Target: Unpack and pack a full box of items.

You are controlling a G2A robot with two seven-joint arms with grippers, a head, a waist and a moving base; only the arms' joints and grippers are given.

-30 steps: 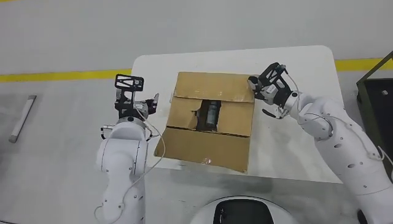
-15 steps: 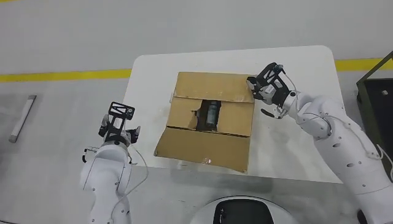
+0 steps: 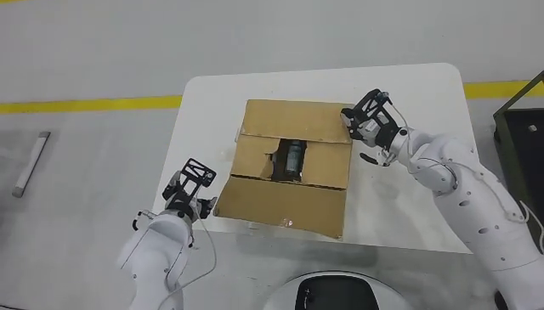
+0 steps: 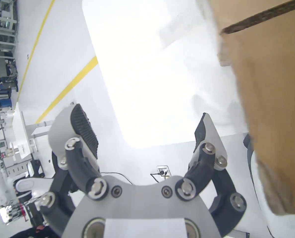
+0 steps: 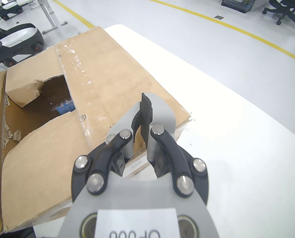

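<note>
Looking down, we see the cardboard box [image 3: 289,201] at the middle of the white table [image 3: 399,98], its top torn open over a dark item [image 3: 291,155] inside. Our right gripper [image 5: 145,105] hangs closed over the box's far right corner. Our left gripper [image 4: 142,122] gapes empty beside its near left corner.

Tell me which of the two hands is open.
The left hand, beside the brown cardboard box at its near corner: its fingers are spread wide, while the right hand has them pressed together.
</note>
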